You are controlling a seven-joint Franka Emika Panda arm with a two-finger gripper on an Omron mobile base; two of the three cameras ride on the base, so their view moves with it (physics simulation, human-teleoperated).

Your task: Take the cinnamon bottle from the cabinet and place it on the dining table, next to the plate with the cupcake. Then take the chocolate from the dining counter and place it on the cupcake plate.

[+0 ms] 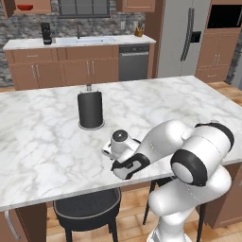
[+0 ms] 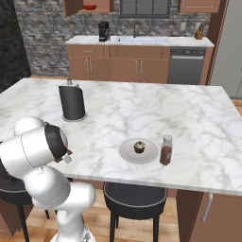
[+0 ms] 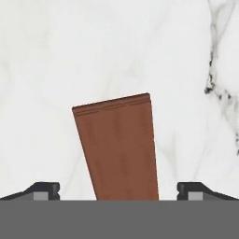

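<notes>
The chocolate [image 3: 119, 147] is a flat brown slab, slightly tilted, lying on the white marble surface [image 3: 56, 56] between the tips of the end effector [image 3: 119, 190]. The end effector stands wide open, holding nothing. The slab's near end is cut off at the hand view's lower edge.

A black paper-towel holder [image 1: 90, 110] is standing upright on the marble table [image 1: 38, 137]. Two dark stools [image 2: 134, 201] are sitting under its near edge. A coffee machine [image 2: 103, 31] is resting beside the sink [image 2: 142, 39].
</notes>
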